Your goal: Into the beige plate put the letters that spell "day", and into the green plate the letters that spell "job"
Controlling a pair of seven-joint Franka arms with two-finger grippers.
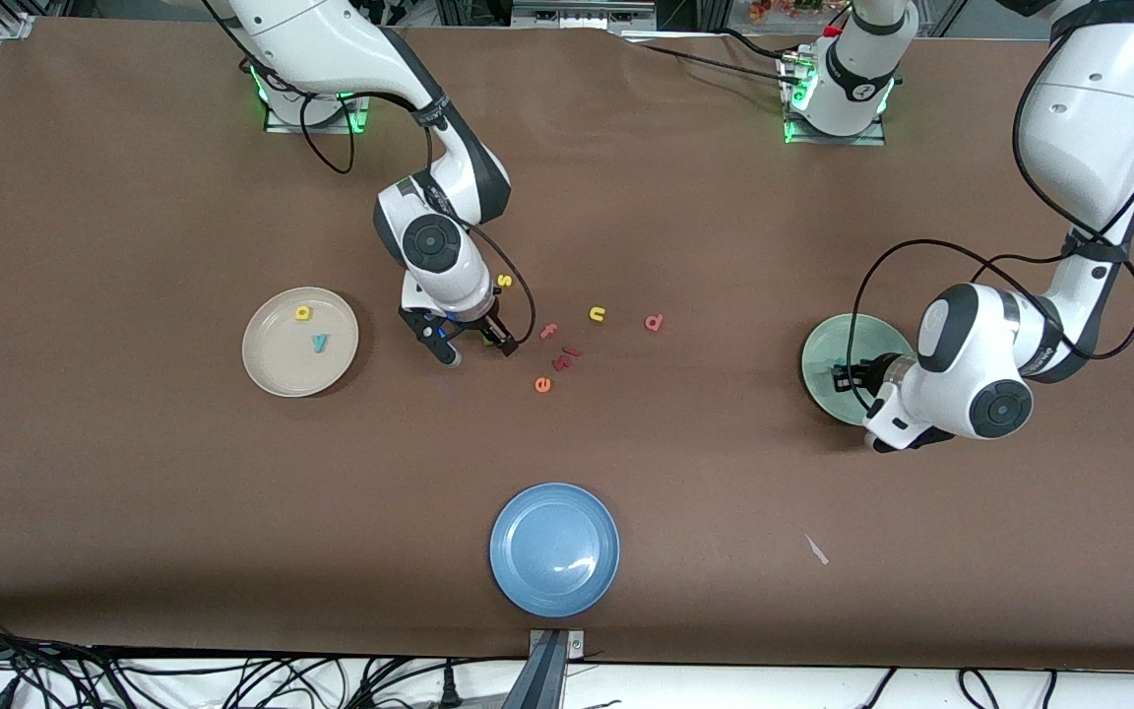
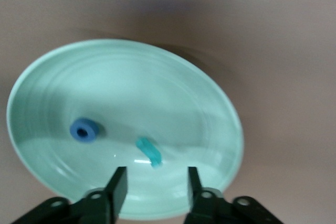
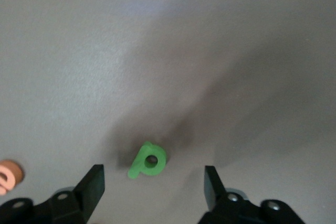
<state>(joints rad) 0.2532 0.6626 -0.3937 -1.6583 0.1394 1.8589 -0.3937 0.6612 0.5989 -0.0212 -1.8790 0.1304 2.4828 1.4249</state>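
The beige plate [image 1: 282,369] lies toward the right arm's end and holds a yellow "a" [image 1: 302,313] and a teal "y" [image 1: 319,342]. My right gripper [image 1: 478,353] is low over the table beside that plate. In the right wrist view it [image 3: 152,182] is open, one finger on each side of the green "d" [image 3: 148,160], not touching it. My left gripper [image 1: 841,378] hangs open and empty over the green plate [image 1: 833,345]. That plate [image 2: 131,87] holds the blue "o" [image 2: 85,130] and the teal "j" [image 2: 149,151]. The pinkish-red "d" [image 1: 654,322] lies on the table mid-way.
Loose letters lie near the right gripper: a yellow "s" [image 1: 504,281], a yellow "u" [image 1: 597,314], a pink "f" [image 1: 548,331], dark red pieces [image 1: 567,356] and an orange "e" [image 1: 542,384]. A blue plate [image 1: 554,549] sits near the front edge.
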